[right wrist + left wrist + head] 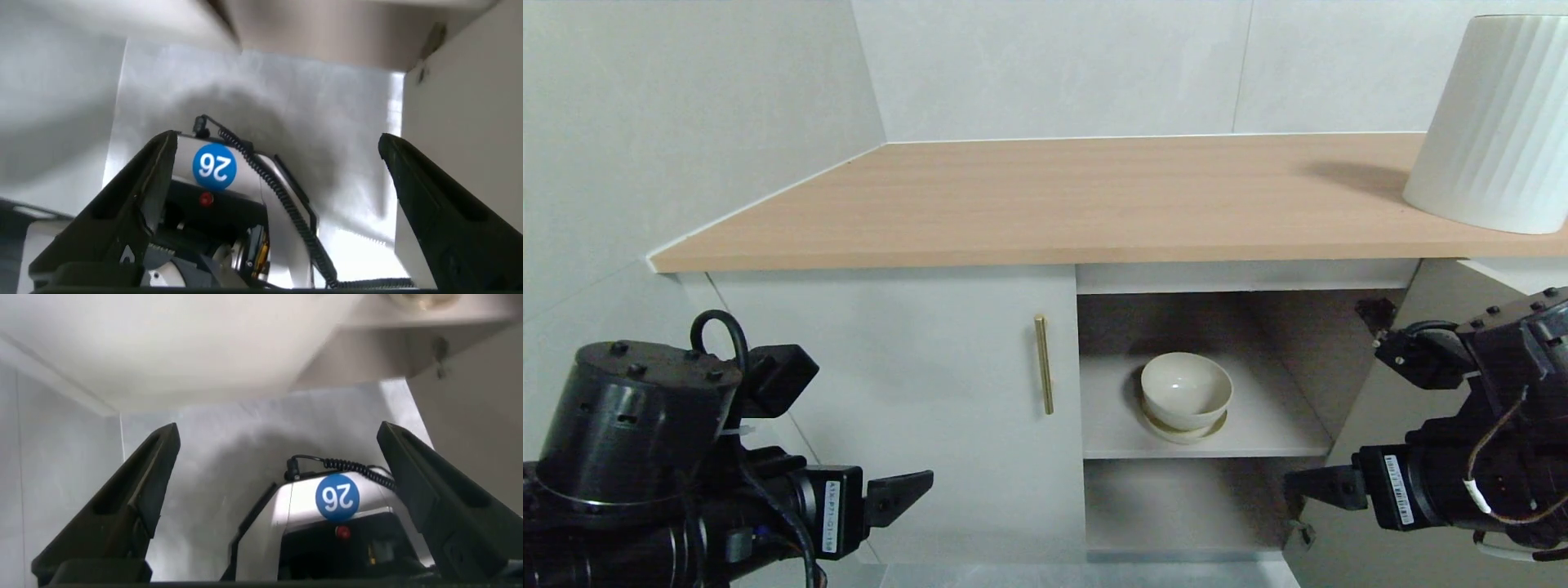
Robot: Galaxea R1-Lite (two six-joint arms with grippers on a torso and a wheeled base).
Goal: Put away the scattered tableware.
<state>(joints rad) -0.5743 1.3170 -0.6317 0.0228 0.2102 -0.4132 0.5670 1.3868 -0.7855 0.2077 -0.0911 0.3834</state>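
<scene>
Bowl [1186, 390] on saucer [1176, 430], cupboard shelf [1274, 425], 3 o'clock of handle [1044, 363] | left claw [278, 482] 7 o'clock, right claw [278, 196] 4 o'clock, both spread wide, empty | stowing likely done | next: push open door [1429, 302] shut.

Cabinet shelf [1258, 425], saucer [1186, 432] on it, bowl [1186, 389] atop

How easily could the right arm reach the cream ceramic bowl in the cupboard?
Probably yes. The open right gripper sits beside the white cupboard, on its open side; the cream ceramic bowl rests on a cream saucer on the shelf, with nothing before it.
</scene>
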